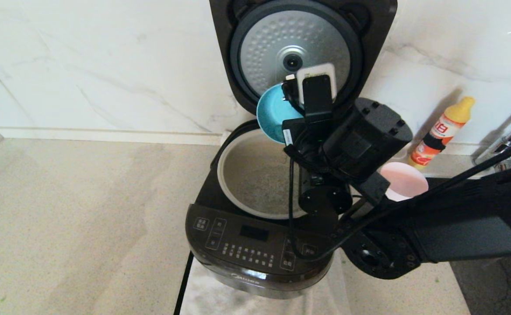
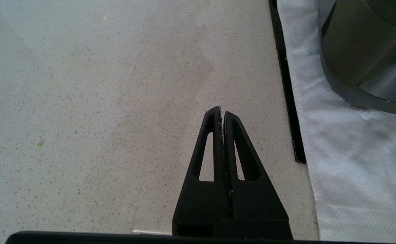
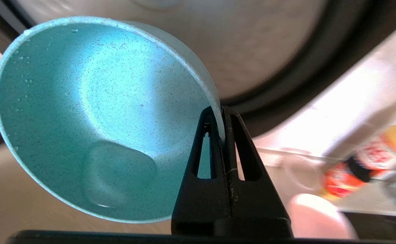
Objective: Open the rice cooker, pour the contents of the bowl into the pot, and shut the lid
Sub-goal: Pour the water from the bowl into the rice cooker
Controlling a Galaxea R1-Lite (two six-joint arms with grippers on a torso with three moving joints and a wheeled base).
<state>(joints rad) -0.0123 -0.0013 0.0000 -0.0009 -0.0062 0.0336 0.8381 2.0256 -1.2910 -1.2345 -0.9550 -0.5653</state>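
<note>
The black rice cooker (image 1: 255, 258) stands with its lid (image 1: 295, 48) swung upright, silver dimpled disc facing me. The pale pot (image 1: 255, 175) inside is exposed, with a speckled layer on its bottom. My right gripper (image 3: 221, 113) is shut on the rim of a teal bowl (image 3: 93, 112). It holds the bowl (image 1: 273, 111) tipped on its side over the pot's far edge, in front of the lid. The bowl's inside shows small specks, water droplets and a wet patch. My left gripper (image 2: 222, 113) is shut and holds nothing, over bare counter beside the cooker's base (image 2: 371, 51).
A pink bowl (image 1: 402, 179) sits right of the cooker, partly behind my right arm. An orange bottle (image 1: 441, 133) stands against the marble wall, with a metal tap (image 1: 509, 140) at the far right. A white cloth (image 2: 347, 162) lies under the cooker, a flat black strip (image 1: 183, 280) alongside.
</note>
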